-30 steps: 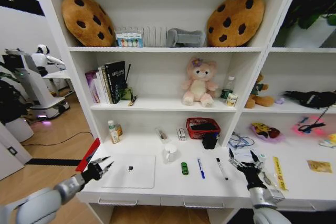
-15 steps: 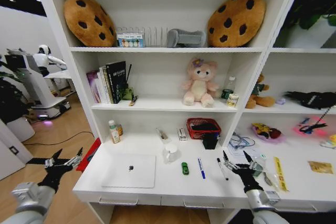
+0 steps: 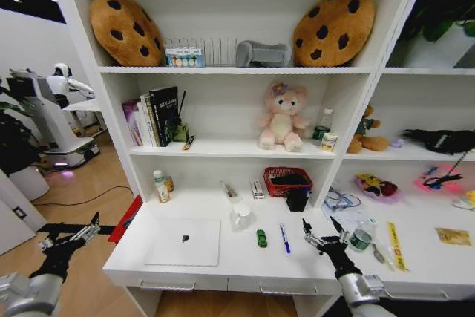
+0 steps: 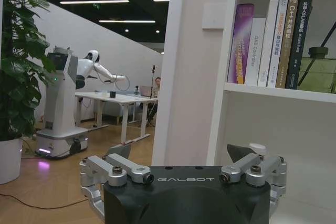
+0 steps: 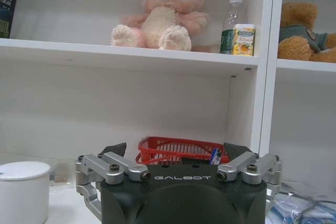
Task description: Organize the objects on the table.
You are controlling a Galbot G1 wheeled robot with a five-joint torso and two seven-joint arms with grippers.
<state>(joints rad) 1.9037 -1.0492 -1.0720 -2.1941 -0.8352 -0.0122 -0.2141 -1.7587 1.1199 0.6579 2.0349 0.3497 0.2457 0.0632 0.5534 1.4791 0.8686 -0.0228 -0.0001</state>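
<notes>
White table (image 3: 245,261) still cluttered | laptop (image 3: 183,242), mug (image 3: 240,217), pens (image 3: 284,237) unsorted | right gripper (image 3: 322,232) lower right, open, empty | left gripper (image 3: 68,237) lower left, open

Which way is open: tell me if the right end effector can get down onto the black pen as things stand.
Probably yes. The right end effector hangs open right over the black pen on the table, nothing standing between them. The blue pen lies apart, beside it.
</notes>
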